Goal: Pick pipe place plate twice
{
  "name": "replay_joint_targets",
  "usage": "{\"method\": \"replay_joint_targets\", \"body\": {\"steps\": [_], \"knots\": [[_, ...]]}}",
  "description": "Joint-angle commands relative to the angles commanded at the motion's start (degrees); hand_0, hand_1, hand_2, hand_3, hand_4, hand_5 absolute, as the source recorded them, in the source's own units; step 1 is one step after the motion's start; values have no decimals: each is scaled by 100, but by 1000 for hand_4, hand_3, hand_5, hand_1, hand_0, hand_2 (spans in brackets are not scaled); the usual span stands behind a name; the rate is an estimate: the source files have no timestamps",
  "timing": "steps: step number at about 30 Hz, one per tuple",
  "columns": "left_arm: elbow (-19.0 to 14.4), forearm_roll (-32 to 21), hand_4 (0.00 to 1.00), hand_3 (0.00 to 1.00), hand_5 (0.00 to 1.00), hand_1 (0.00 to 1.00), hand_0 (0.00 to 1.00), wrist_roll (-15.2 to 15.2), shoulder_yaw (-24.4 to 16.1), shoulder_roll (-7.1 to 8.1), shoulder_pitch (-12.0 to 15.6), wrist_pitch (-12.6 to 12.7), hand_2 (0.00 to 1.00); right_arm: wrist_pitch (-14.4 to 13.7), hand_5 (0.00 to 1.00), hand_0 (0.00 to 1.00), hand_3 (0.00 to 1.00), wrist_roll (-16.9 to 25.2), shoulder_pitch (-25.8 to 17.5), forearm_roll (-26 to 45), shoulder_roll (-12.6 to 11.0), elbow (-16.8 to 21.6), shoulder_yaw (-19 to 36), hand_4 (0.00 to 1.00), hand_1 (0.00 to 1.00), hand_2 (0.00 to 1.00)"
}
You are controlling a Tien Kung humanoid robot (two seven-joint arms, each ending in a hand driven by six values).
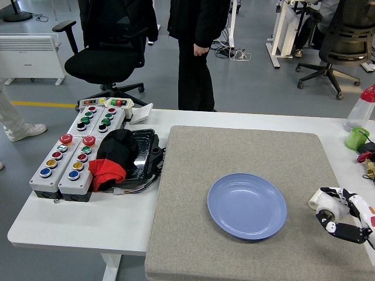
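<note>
A blue plate lies empty on the grey mat, at about its middle. My right hand comes in from the lower right edge, just right of the plate. Its fingers are curled around a white pipe piece, held a little above the mat's right edge. A second white pipe piece that lay at this spot before is still there, partly hidden behind the held one. My left arm is out of view.
Two grey button boxes and a black tray with black and red cloth sit at the table's left. A green cup and a bottle stand at the far right. A person stands behind the table.
</note>
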Motion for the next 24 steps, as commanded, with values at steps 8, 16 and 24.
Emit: {"method": "replay_joint_targets", "body": {"steps": [8,16,24], "knots": [[-4,-140,405,570,998,624,655,-4,96,15,-10,17,634,-41,15,297,618,-8,885,97,247,-268,-1106,469,435,586],[-14,-230,406,570,998,624,655,7,153,22,-28,32,635,-84,19,305,615,18,1862,169,730,-867,-2305,469,438,585],[-19,-317,406,570,998,624,655,9,199,33,-37,52,635,-281,37,448,639,-100,2289,-12,982,-1323,-2809,509,548,608]]}}
